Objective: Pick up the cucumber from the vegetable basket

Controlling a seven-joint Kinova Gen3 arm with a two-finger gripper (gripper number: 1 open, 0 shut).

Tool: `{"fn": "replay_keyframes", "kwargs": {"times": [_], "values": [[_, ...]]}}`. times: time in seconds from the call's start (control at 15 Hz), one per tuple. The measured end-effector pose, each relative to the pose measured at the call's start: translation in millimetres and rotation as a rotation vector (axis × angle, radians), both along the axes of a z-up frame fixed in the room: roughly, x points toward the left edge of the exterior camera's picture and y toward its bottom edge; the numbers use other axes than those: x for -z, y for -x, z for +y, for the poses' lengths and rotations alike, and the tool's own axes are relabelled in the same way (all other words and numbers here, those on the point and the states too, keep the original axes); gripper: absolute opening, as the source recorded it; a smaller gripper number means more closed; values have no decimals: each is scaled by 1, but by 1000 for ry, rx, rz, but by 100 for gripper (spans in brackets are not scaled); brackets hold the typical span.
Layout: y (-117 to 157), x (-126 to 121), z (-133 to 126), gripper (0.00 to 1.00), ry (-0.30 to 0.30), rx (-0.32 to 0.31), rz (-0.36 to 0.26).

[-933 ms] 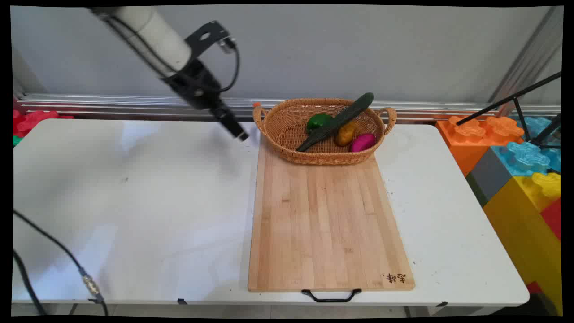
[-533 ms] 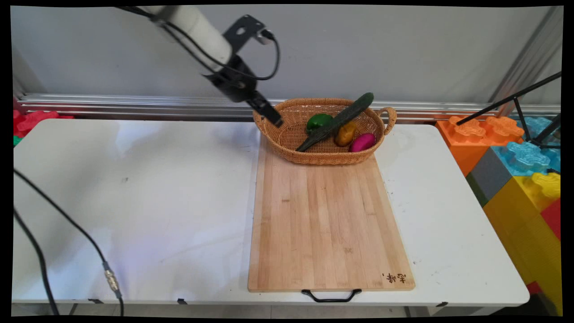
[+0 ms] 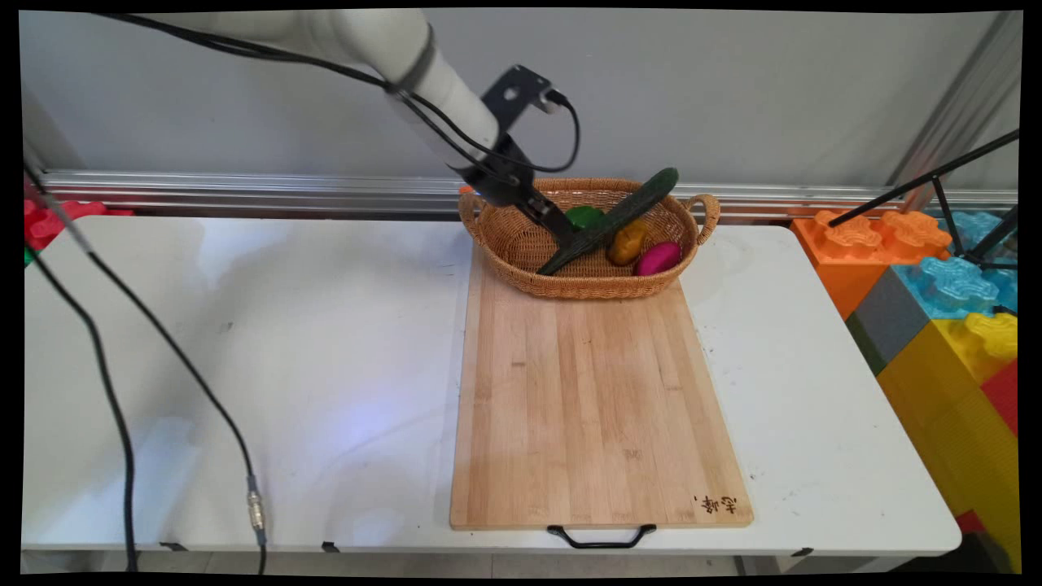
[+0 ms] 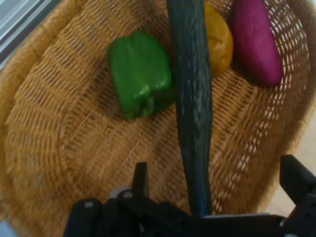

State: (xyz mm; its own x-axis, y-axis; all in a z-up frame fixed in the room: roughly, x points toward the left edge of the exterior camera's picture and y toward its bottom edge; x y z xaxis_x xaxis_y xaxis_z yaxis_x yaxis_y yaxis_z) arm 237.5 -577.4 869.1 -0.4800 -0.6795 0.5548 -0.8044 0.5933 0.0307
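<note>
The gripper (image 3: 566, 236) hangs inside the wicker basket (image 3: 521, 244), over the lower end of the cucumber (image 3: 627, 213). In the hand view its two fingers (image 4: 140, 178) stand wide apart, with the cucumber (image 4: 192, 98) running between them but touching neither; the main view does not show this gap. The hand view also shows the whole green pepper (image 4: 139, 74), which the arm partly hides in the main view. A yellow potato (image 4: 219, 42) and a purple sweet potato (image 4: 254, 39) lie beside the cucumber. Only the main view shows the basket resting on the far end of the wooden cutting board (image 3: 594, 407), on the white table (image 3: 244, 342).
</note>
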Motion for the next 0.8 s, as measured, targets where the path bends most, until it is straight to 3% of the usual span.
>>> {"fn": "replay_keyframes", "kwargs": {"times": [0.47,0.8], "values": [[26,46,-27,100,27,11,-9],[32,63,-35,100,39,20,-18]]}}
